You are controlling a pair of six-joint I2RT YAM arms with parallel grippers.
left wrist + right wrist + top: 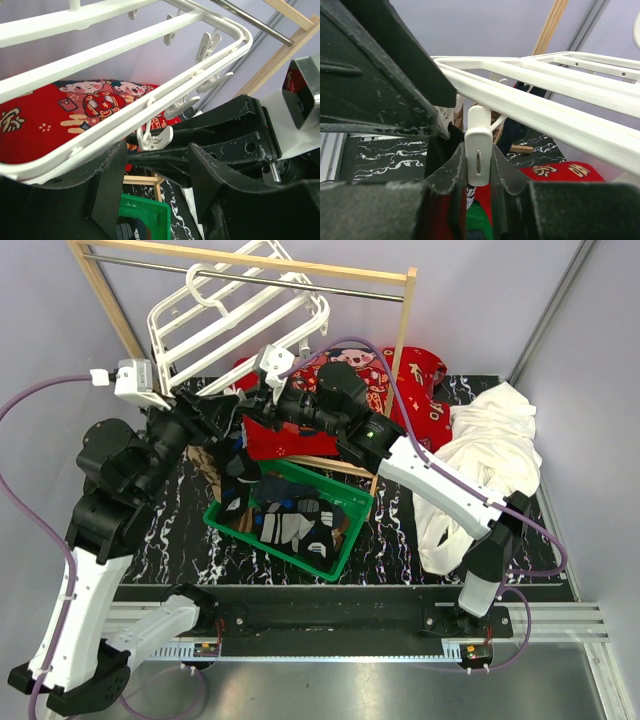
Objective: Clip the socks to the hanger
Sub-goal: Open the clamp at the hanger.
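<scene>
Over the far left part of the black marbled table [190, 540] hangs the white plastic drying hanger with long slats and little clips [125, 116]. Its hook sits on the metal rod [300, 280] of a wooden rack [400, 340] at the far edge.

Both arms reach up to the hanger. The right pincer [478, 147] is squeezed tight on one small white clip [478, 162] that dangles under a slat. Its two black fingers [455, 170] press the clip from both sides.

The left pincer [155, 150] is just beside it, under the hanger's edge. Its fingers [107, 195] stand partly open, with nothing pinched between them. The white clip [156, 139] held by the right pincer hangs past the gap, and the right arm's black pincer shows behind it.

A dark sock with white bits [237, 470] hangs down below the two pincers, over the left end of a green plastic basket [270, 545]. I cannot tell what holds its top. The basket sits in the middle of the table. More small socks, dark and grey [290, 520], lie in it in a heap.

A big red cloth with pictures [420, 375] lies by the far edge. A big white cloth [490, 450] is bunched up along the right edge.
</scene>
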